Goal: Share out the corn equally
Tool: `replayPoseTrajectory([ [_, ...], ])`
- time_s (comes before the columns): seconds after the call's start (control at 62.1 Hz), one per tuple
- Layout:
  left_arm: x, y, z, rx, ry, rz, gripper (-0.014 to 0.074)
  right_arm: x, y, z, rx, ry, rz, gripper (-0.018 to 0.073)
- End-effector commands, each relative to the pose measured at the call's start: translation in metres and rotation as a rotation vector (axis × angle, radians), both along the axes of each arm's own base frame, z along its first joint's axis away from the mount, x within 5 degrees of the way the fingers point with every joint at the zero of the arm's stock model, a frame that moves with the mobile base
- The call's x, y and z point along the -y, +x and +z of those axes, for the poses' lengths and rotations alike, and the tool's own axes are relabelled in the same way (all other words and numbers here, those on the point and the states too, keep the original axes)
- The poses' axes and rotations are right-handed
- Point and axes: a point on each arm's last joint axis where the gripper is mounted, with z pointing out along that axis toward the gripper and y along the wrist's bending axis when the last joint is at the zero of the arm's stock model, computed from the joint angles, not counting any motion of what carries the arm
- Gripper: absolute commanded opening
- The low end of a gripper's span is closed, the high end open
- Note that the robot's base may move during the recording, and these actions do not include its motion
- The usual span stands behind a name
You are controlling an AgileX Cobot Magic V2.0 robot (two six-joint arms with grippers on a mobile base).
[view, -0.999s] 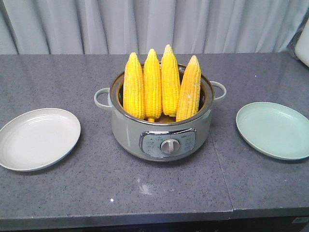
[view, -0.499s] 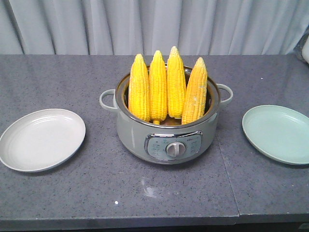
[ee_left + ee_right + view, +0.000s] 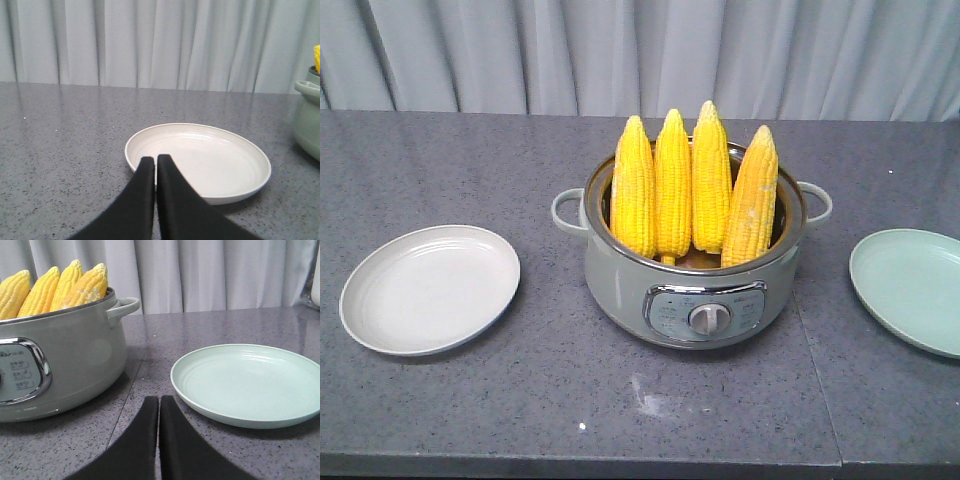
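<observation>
Several cobs of yellow corn (image 3: 672, 185) stand upright side by side in a grey-green electric pot (image 3: 620, 275) at the table's middle; their tips show as corn (image 3: 50, 287) in the right wrist view. A white plate (image 3: 430, 288) lies to the pot's left, a pale green plate (image 3: 910, 285) to its right. My left gripper (image 3: 155, 160) is shut and holds nothing, low over the table at the near rim of the white plate (image 3: 200, 162). My right gripper (image 3: 159, 401) is shut with nothing in it, between the pot (image 3: 65, 365) and the green plate (image 3: 247, 382).
The dark speckled table (image 3: 470, 160) has a seam (image 3: 815, 370) running front to back, right of the pot. A grey curtain (image 3: 640, 50) hangs behind the table. The pot has side handles (image 3: 567, 210) and a front dial (image 3: 708, 319).
The whole scene has slid to the right in the front view, so this camera has turned or moved left. Pot, corn and plates keep their places relative to each other.
</observation>
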Motion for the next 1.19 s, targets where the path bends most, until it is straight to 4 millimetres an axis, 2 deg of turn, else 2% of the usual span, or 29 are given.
replayPoseTrajectory([
  [0.0,-0.0009,-0.0025,0.0146,0.105,-0.01,0.01,-0.0006,-0.0004,0.0005,0.0006,0.06,-0.005,0.001,-0.0002],
  [1.176,-0.0009,-0.0025,0.0146,0.105,-0.01,0.01,-0.0006,-0.0004,0.0005,0.0006,0.06,-0.005,0.001,-0.0002],
])
